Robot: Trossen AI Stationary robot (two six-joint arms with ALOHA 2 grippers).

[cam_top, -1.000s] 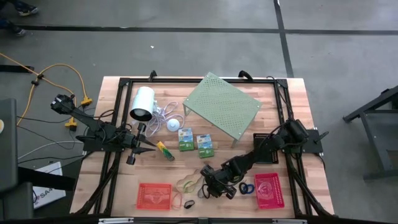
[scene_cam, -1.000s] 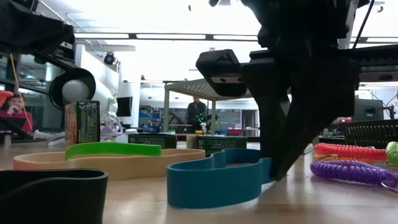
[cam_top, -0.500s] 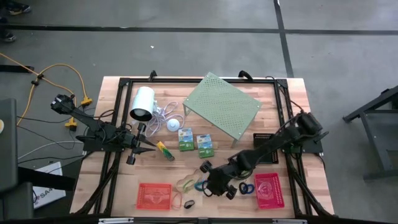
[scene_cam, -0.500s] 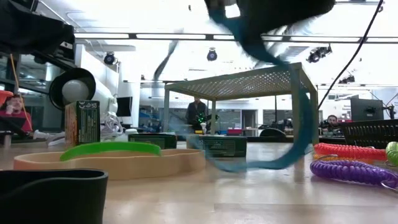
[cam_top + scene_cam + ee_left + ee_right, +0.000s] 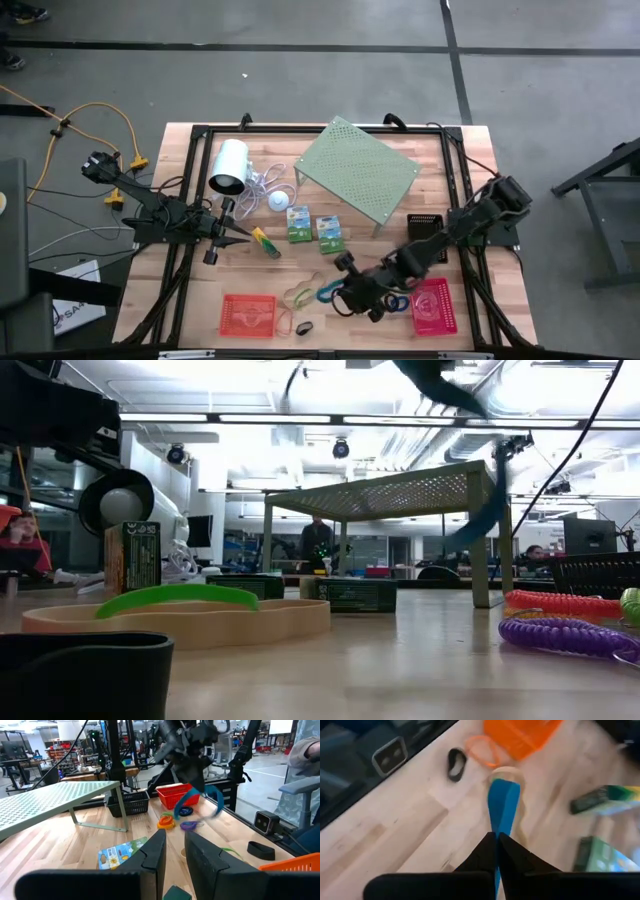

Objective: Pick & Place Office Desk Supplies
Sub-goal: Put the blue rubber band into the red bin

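1. The right arm stretches low and diagonally across the wooden table (image 5: 480, 150) from its far right side, its right gripper (image 5: 496, 842) pinched tight on a blue rubber-band loop (image 5: 503, 805) that dangles clear of the tabletop.
2. Seen from above, the blue loop (image 5: 327, 293) hangs near the front edge, between a red mesh basket (image 5: 247, 315) and a pink mesh basket (image 5: 434, 306).
3. A tan rubber-band loop (image 5: 180, 622) with a green band (image 5: 176, 598) on it lies flat just beside, and a small black loop (image 5: 455, 764) sits nearer the front edge.
4. The left arm waits at the table's left side, its left gripper (image 5: 172, 855) level and narrowly parted, empty, aimed past two green-white boxes (image 5: 314, 228).
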